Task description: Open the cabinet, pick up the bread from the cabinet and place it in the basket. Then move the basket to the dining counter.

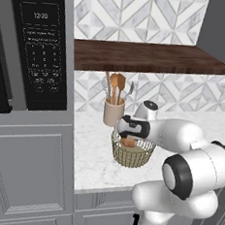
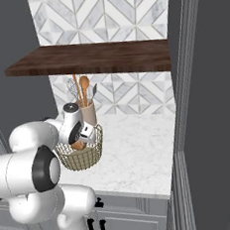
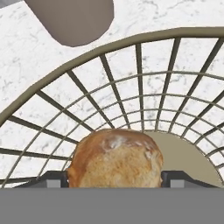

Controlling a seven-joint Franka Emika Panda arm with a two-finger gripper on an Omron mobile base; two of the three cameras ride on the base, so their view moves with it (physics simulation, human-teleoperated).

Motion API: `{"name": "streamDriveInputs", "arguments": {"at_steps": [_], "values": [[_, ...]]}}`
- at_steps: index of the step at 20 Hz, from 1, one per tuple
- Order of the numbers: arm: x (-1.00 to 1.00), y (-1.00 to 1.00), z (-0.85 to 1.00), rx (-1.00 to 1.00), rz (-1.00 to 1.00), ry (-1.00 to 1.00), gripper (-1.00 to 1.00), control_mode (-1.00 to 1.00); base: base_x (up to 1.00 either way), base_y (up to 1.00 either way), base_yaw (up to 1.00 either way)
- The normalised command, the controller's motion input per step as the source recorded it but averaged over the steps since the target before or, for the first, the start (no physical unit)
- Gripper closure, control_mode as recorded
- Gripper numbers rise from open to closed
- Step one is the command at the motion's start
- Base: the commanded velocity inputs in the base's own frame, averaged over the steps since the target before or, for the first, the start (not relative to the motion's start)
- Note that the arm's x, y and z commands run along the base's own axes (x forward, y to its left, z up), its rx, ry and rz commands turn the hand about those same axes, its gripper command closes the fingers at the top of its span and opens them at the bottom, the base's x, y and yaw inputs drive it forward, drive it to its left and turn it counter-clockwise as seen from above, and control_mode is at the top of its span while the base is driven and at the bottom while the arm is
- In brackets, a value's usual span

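Here, marble worktop (image 1: pixel 96 152) centre frame, patterned tiles (image 1: pixel 143 15) behind, dark cabinet (image 1: pixel 149 57) slab above. You see gripper (image 3: pixel 114 181) clamped on bread (image 3: pixel 114 157), fingers either side, held inside basket (image 1: pixel 131 155) above its beige base. Base views add crock (image 2: pixel 88 113) just behind basket, microwave (image 1: pixel 40 44) upper left.

Bread (image 3: pixel 114 158) inside basket (image 1: pixel 131 156); crock (image 1: pixel 113 112) just behind basket.

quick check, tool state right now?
Tool: shut on the bread, one finger on each side of it, held just inside the basket rim and not yet released.
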Motion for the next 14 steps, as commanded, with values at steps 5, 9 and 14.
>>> {"name": "streamDriveInputs", "arguments": {"at_steps": [5,9,14], "values": [[0.10,0.00,0.00,0.00,0.00,0.00,-1.00,-1.00,0.00,0.00,0.00],[0.14,0.00,0.00,0.00,0.00,-0.01,-1.00,-1.00,0.00,0.00,0.00],[0.04,0.00,0.05,0.00,0.00,-0.05,-1.00,-1.00,0.00,0.00,0.00]]}}
